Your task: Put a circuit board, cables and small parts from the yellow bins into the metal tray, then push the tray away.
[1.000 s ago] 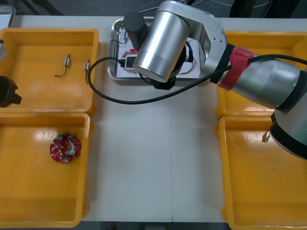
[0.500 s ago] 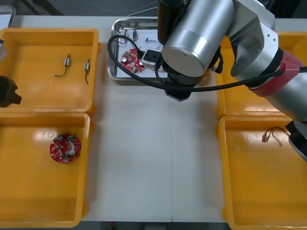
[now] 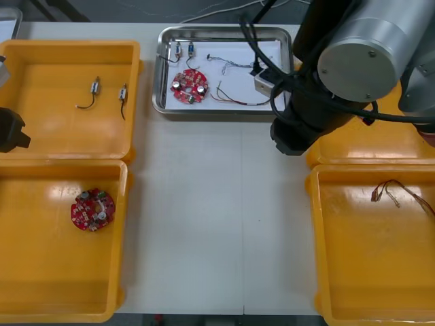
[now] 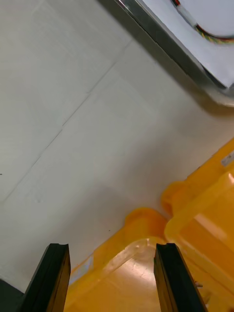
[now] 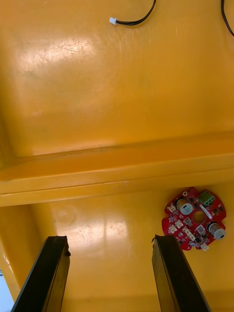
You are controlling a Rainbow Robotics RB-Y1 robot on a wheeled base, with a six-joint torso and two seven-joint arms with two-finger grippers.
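The metal tray (image 3: 224,111), white inside, sits at the far middle of the table. It holds a red circuit board (image 3: 189,87), small metal parts (image 3: 183,49), a twisted blue and white cable (image 3: 231,63) and a red and yellow cable (image 3: 234,100). My right arm (image 3: 340,75) reaches over the tray's right end. My right gripper (image 4: 112,278) is open and holds nothing, above the table by the corners of the right bins (image 4: 146,234), with the tray's rim (image 4: 165,39) beyond. My left gripper (image 5: 109,278) is open over the wall between the left bins.
The far left bin (image 3: 68,51) holds two small metal parts with black wires (image 3: 95,92). The near left bin (image 3: 61,299) holds another red circuit board (image 3: 92,209), which also lies beside my left fingers (image 5: 195,225). A red and yellow cable (image 3: 397,193) lies in the near right bin (image 3: 367,272).
My right arm has swung off the tray toward the right bins, uncovering the tray's contents. The left arm has not moved.
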